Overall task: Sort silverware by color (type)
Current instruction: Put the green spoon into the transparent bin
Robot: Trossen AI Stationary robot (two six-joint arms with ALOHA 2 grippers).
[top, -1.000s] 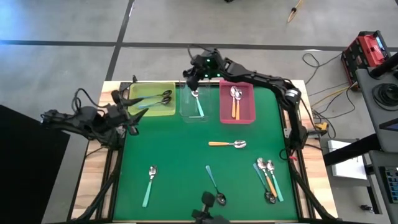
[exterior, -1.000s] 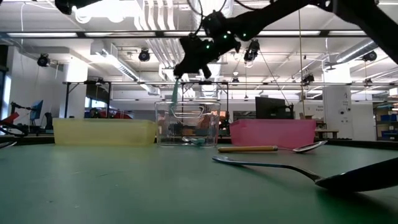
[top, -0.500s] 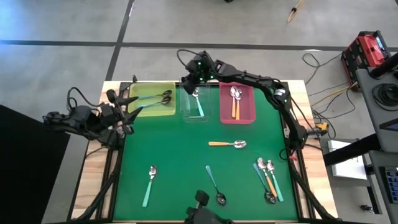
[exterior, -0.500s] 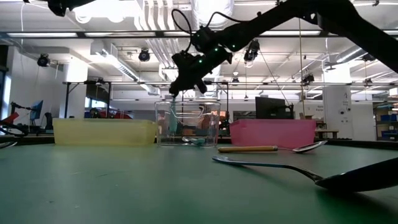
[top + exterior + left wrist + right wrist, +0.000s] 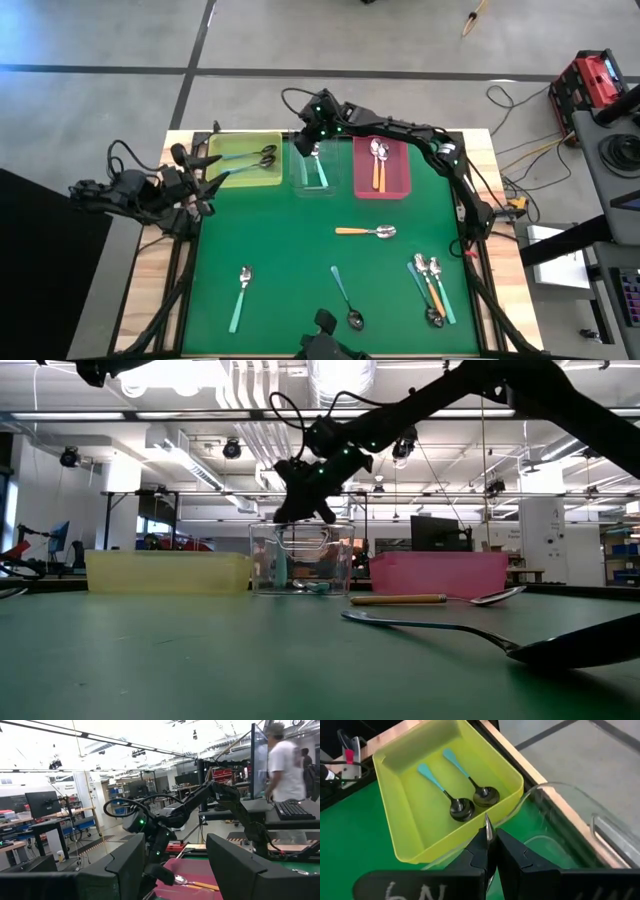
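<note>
**Sorting roughly half done**

You have five thin-handled spoons binned: two dark-bowled teal [image 5: 454, 794] in the yellow plastic tray [image 5: 244, 172], one teal [image 5: 319, 168] in the clear tub [image 5: 303, 180], two in the pink tray [image 5: 400, 178]. Six lie loose on the green mat [image 5: 290, 260]. Right gripper [image 5: 306, 146], clenched on a teal-handled spoon, hangs over the clear tub; left gripper [image 5: 205, 168] waits released beside the yellow tray.

I see a green table mat [image 5: 300, 250], three bins — yellow [image 5: 243, 172], clear [image 5: 318, 180], pink [image 5: 382, 182] — and spoons with teal [image 5: 238, 302] or orange [image 5: 353, 231] handles.
</note>
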